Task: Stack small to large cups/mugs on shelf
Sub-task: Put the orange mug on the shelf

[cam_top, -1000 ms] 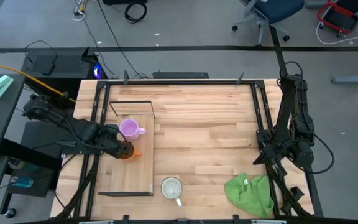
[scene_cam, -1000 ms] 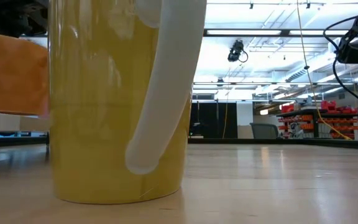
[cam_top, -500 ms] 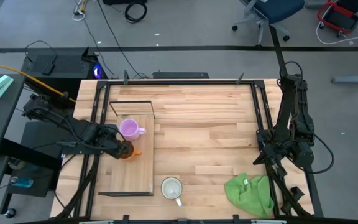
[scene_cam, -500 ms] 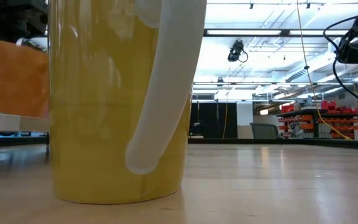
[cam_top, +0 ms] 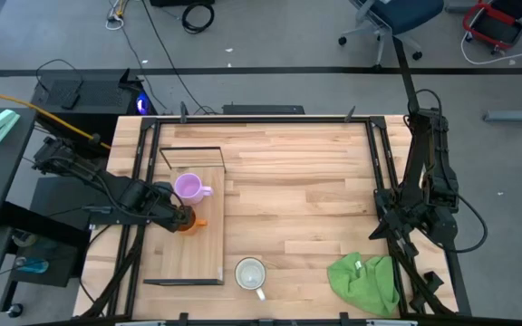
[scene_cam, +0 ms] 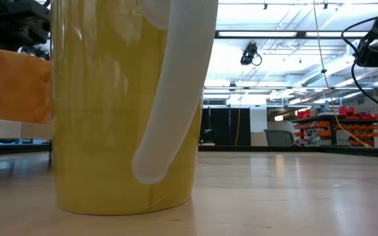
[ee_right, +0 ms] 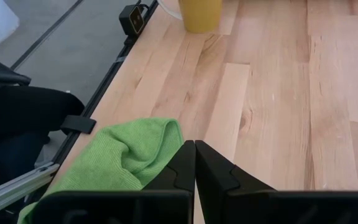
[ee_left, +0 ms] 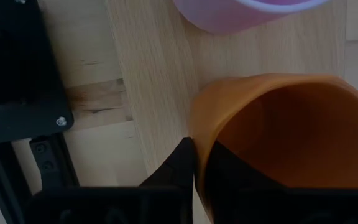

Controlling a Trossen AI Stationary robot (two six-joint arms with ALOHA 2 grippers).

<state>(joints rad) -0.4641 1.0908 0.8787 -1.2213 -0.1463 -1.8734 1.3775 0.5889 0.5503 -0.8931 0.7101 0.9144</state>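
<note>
The orange mug [cam_top: 186, 221] is over the long light-wood shelf board [cam_top: 193, 258] at the table's left, just in front of the light purple mug [cam_top: 188, 188], which stands upright on the board. My left gripper [cam_top: 176, 217] is shut on the orange mug [ee_left: 278, 137]. The third mug [cam_top: 250, 273], white inside with a yellow outer wall [scene_cam: 123, 105] and a white handle, stands on the tabletop near the front edge. My right gripper [ee_right: 195, 144] is shut and empty over the table's right side [cam_top: 383, 226]. My left gripper holds the orange mug by its rim wall [ee_left: 197, 134], on the side away from the handle. One finger [ee_left: 180, 163] is outside the wall and one [ee_left: 229, 167] is inside. The arm comes from the table's left, the fingers pointing almost straight down. The mug is upright; I cannot tell whether its base touches the board.
A green cloth [cam_top: 365, 281] lies at the front right, just below my right gripper [ee_right: 120, 162]. A thin black wire frame [cam_top: 193, 148] stands at the shelf's far end. Black rails [cam_top: 143, 181] run along the table's left and right sides.
My left gripper has lowered the orange mug a little toward the shelf board; the mug has stayed upright beside the purple mug.
</note>
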